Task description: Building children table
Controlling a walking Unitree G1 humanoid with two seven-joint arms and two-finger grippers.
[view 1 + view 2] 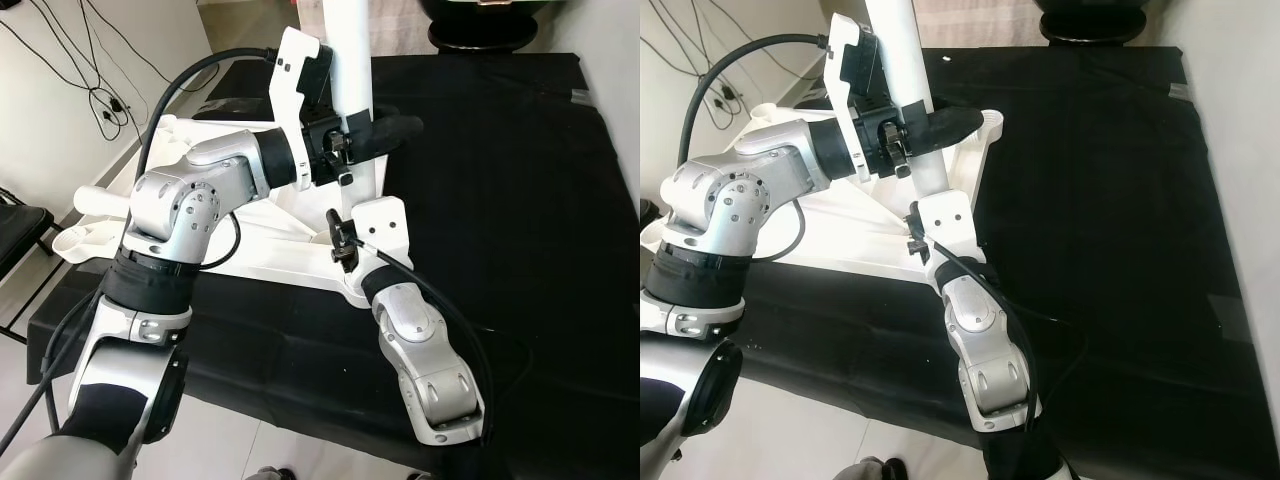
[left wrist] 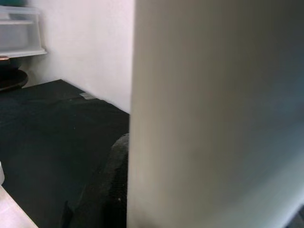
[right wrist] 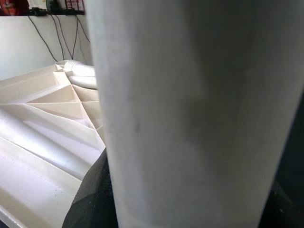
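Left gripper (image 1: pixel 385 130) is clamped around the upright white table leg (image 1: pixel 347 60), one black finger wrapping past its far side. Right gripper (image 1: pixel 940 205), lower down, closes on that same leg near its base. The right wrist view adds what the head views hide: the ribbed underside of the upturned white tabletop (image 3: pixel 42 123). Left arm reaches across bent at the elbow; right arm stretches straight forward. Everything sits on a black cloth (image 1: pixel 500 180).

Black-covered table (image 1: pixel 520 180), white upturned children's tabletop (image 1: pixel 250 245) lying on it, ribbed underside up, near its left edge
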